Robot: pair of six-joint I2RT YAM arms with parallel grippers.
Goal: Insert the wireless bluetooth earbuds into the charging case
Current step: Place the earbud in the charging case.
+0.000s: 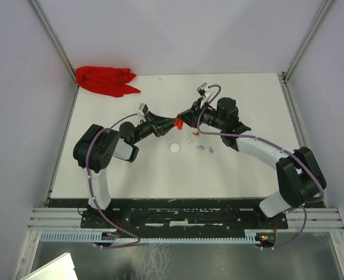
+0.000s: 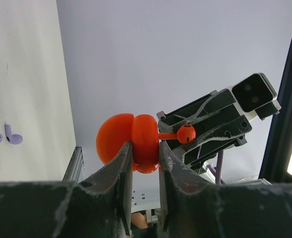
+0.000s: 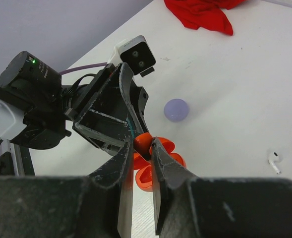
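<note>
- The left gripper (image 2: 146, 148) pinches the red charging case (image 2: 117, 141) above the table's (image 1: 131, 175) middle, apparently to steady it.
- The right gripper (image 3: 142, 147) pinches 1 red earbud (image 3: 142, 141), aimed at it.

Item count, table (image 1: 247, 175) and arms:

- Red charging case (image 2: 136, 144): one, hinged open.
- Red earbuds (image 2: 186, 134): two in view.
- Purple earbuds (image 2: 13, 138): two, lying side by side near the table's middle.
- Whitish earbud (image 3: 273, 161): one clearly countable; any second unit is too small to confirm.
- Pale round disc (image 1: 175, 148): one.
- Red cloth (image 1: 104, 80): one, far left corner.
- Robot arms (image 1: 96, 154): two.
</note>
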